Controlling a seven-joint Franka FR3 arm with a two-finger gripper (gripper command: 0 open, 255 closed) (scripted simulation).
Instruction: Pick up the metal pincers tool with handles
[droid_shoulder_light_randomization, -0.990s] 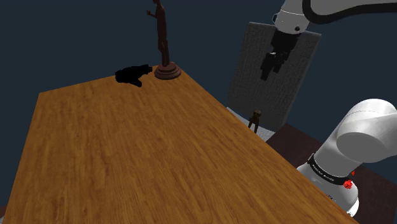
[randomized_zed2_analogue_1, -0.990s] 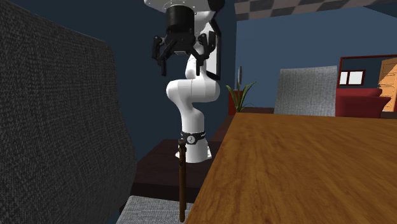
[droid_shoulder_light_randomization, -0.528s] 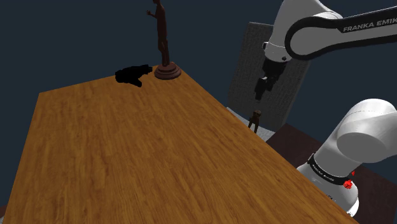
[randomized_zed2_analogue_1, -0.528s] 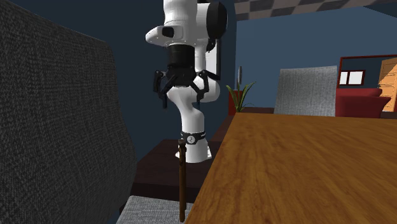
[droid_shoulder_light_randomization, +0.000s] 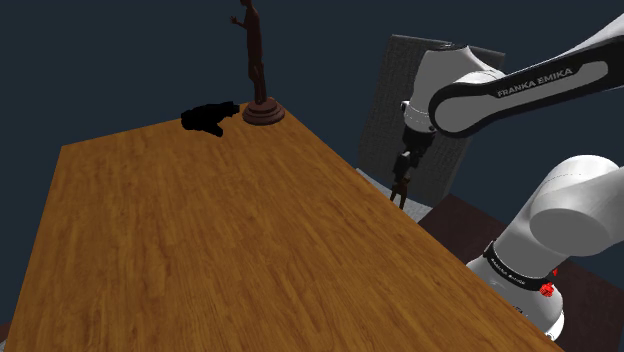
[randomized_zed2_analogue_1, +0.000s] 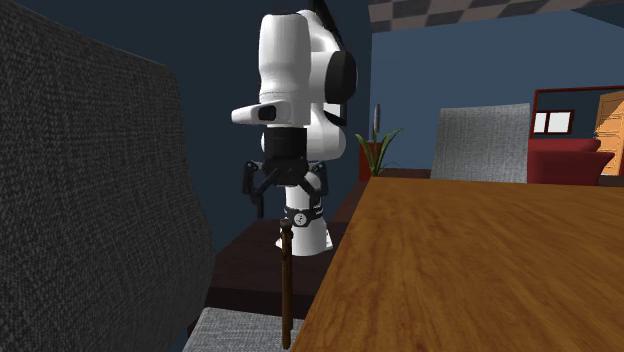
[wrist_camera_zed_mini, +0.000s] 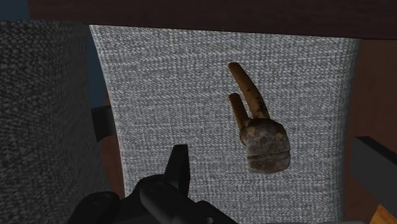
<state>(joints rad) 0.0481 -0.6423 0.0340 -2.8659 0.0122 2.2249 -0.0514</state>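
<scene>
Both jaws of the gripper stand apart above the rusty pincers, upright, head up, on the grey chair seat near its middle. Descend straight, clamp just below the head.

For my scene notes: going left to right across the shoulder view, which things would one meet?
black object → brown statuette → pincers → arm's white lower link
</scene>
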